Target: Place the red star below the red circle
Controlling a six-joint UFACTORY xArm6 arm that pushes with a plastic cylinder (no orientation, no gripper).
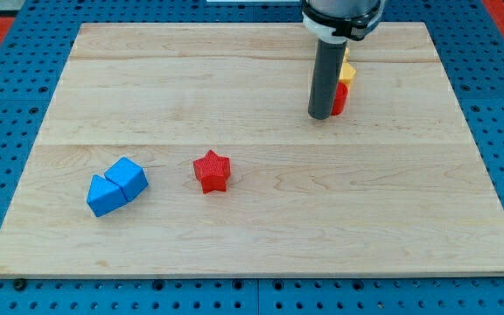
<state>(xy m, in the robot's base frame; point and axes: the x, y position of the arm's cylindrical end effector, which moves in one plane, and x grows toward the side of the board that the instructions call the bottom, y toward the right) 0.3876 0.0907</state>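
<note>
The red star (212, 171) lies on the wooden board (252, 227), left of the middle. A red block (340, 98), its shape mostly hidden behind the rod, sits near the view's top right of centre. My tip (320, 115) rests on the board just left of that red block, touching or nearly touching it. The red star is far to the lower left of my tip.
A yellow block (347, 72) sits just above the red block, partly hidden by the rod. Two blue blocks lie together at the view's left: a blue cube (130, 178) and a blue wedge-like block (103, 197). Blue pegboard surrounds the board.
</note>
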